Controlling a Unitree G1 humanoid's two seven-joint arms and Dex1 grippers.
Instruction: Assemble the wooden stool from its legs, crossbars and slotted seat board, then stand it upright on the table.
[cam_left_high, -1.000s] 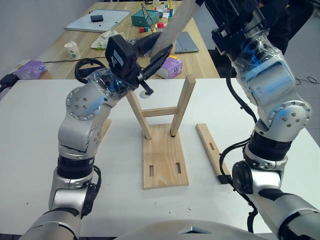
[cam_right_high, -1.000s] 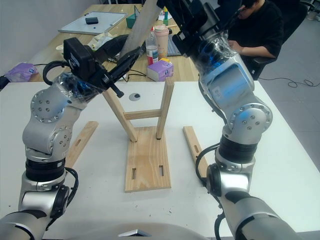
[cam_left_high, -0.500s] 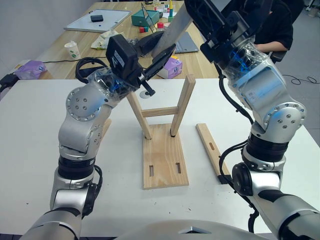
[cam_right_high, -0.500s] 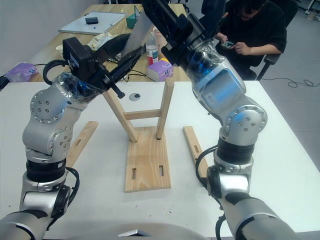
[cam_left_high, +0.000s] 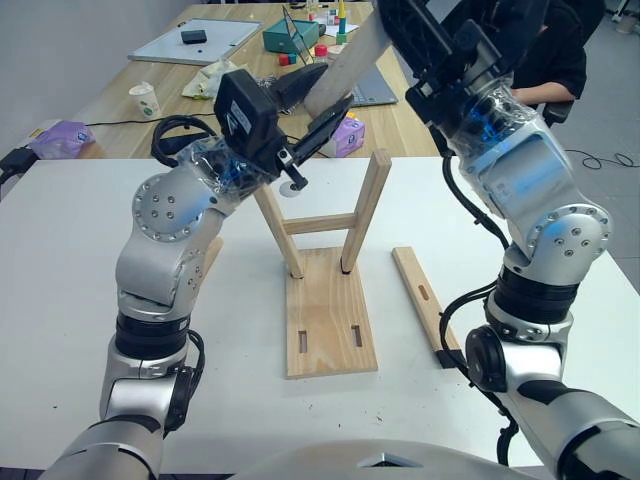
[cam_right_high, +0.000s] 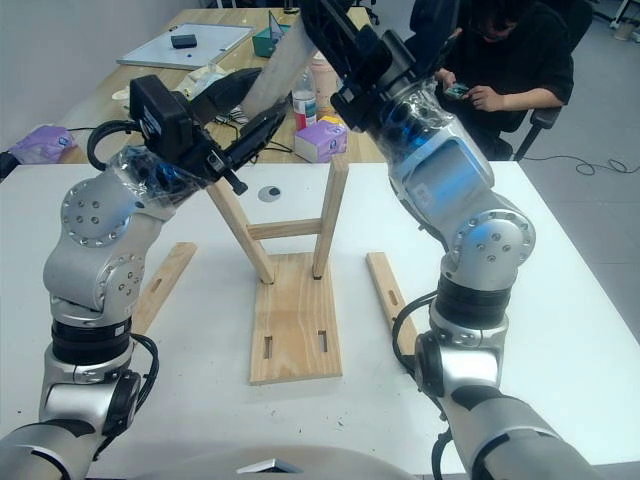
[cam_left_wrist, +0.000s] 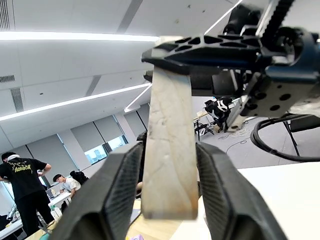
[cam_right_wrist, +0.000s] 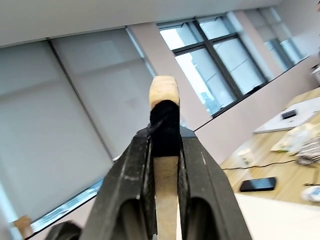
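pale, smooth-sawn wood with square edges throughout. the flat rectangular seat board lies on the white table, with two short slots open at its near end. at its far end two legs stand in it, splaying apart upward, joined by a crossbar. one slotted slat lies right of the board, another left of it. a broad wooden bar slants above the frame. the right gripper is clamped on its upper part, and the left gripper is partly open around its lower end.
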